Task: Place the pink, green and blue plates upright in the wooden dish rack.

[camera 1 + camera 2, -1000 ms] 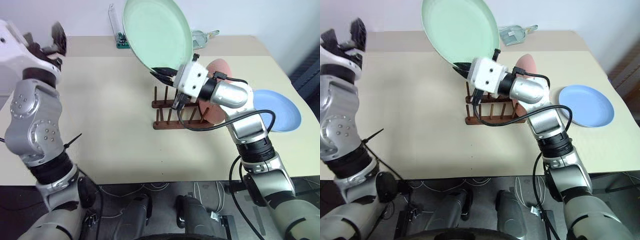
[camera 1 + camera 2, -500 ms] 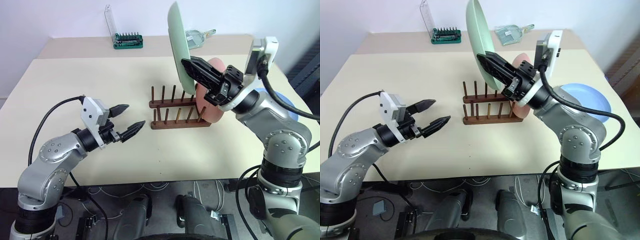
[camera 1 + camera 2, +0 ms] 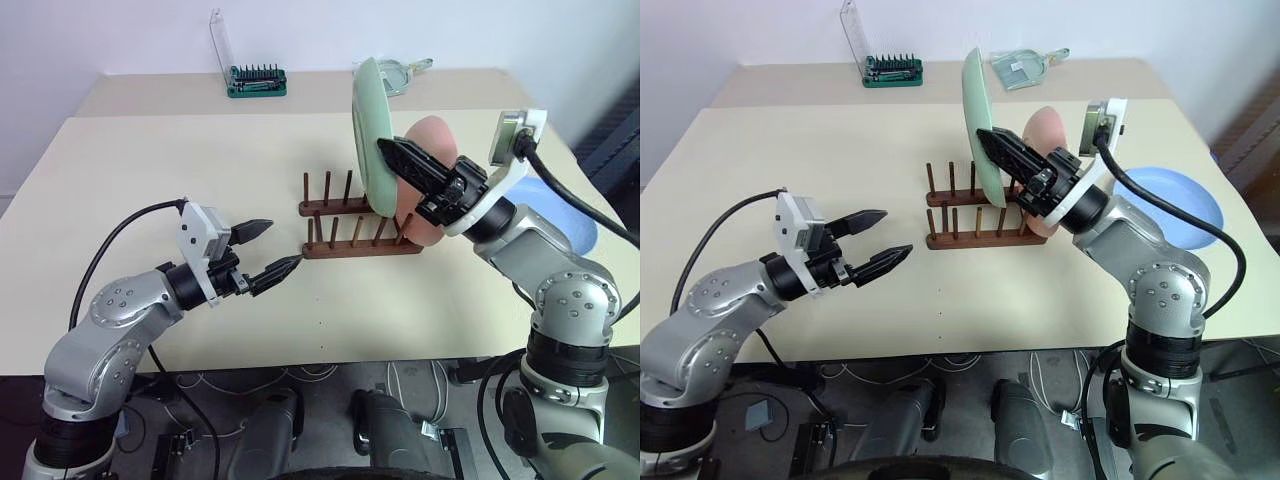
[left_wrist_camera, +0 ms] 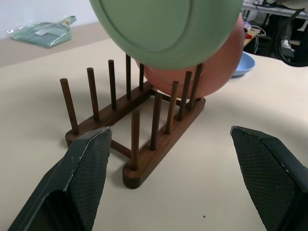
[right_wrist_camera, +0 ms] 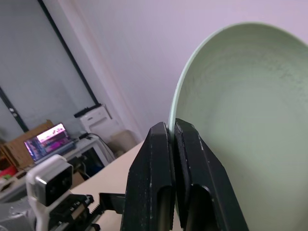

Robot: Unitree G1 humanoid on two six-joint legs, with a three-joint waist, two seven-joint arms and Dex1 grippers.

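The right gripper (image 3: 392, 151) was clamped on the rim of the green plate (image 3: 369, 135), holding it on edge above the wooden dish rack (image 3: 358, 227). In the right wrist view its two fingers (image 5: 163, 159) were pressed together on the plate's edge. The plate stood nearly upright, its lower edge about level with the tops of the pegs towards the right end of the rack.

The pink plate (image 3: 432, 150) stood upright at the right end of the rack, directly behind the green one as seen from the left wrist. The blue plate (image 3: 1185, 200) lay flat on the table (image 3: 180, 190), to the right of the rack and apart from it.

The left gripper (image 3: 266, 251) hung well above the table at the left end of the rack, pointing towards it, fingers spread wide and empty. Its fingertips were well above the height of the rack's front rail.

A green bit case (image 3: 257, 80) with its clear lid raised stood at the table's far edge.
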